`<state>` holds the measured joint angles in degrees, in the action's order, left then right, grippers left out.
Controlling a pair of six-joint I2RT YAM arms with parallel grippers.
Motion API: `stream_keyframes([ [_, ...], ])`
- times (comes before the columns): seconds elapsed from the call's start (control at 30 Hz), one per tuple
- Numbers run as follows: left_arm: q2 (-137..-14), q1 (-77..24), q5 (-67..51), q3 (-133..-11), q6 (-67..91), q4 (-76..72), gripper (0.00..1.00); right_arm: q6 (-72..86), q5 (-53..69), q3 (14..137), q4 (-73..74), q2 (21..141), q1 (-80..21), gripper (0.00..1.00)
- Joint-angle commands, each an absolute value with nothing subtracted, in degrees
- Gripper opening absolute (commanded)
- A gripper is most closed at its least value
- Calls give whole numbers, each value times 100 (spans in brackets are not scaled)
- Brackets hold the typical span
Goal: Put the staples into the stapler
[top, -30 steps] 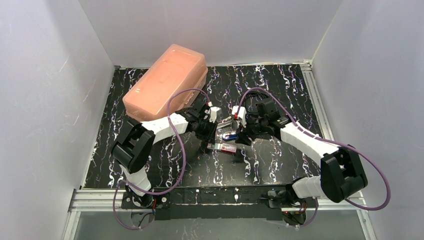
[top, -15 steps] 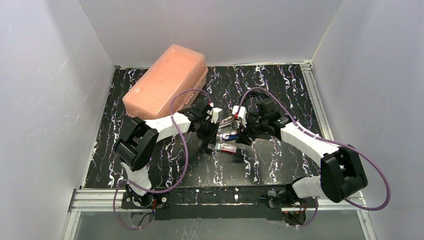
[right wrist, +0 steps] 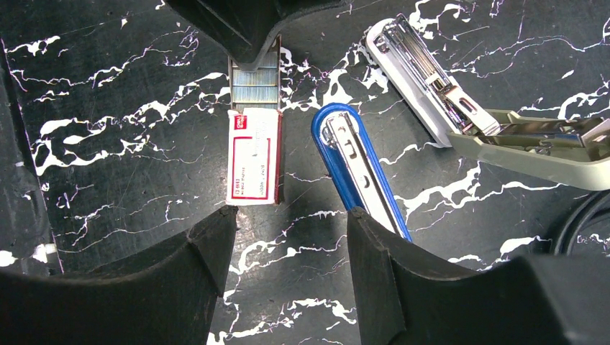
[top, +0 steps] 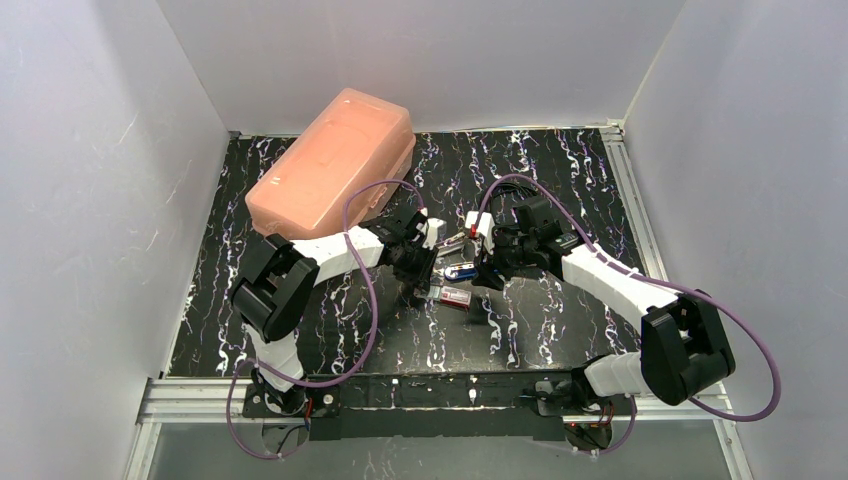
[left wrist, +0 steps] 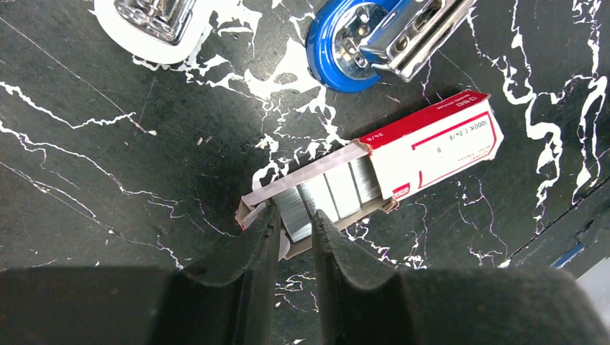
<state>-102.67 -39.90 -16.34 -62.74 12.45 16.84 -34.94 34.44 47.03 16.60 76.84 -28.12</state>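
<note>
The staples box is red and white and lies on the black marbled table, with its grey tray slid out and several silver staple strips showing. My left gripper is at the tray's open end, its narrow jaws slightly open over the end strip. My right gripper is wide open and empty, just off the box's closed end and beside the blue stapler. An opened white and grey stapler lies beyond it. In the top view the box lies between both grippers.
A large salmon-pink plastic case stands at the back left. White walls close in the table on three sides. The blue stapler and the white stapler lie close together just behind the box.
My left wrist has shifted slightly to the right, towards the box's open tray. The right arm, the box and the staplers have stayed put.
</note>
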Motion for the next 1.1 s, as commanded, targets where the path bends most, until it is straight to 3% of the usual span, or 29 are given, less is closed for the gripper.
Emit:
stream_keyframes([
  [0.0,-10274,-4021,-1507,-6434,1225,1882,21,-3601,3454,4700,1661,7527,-2786,65],
  [1.07,-10197,-4172,-603,-6313,1072,1947,17,-3625,3489,4702,1684,7538,-2791,65],
])
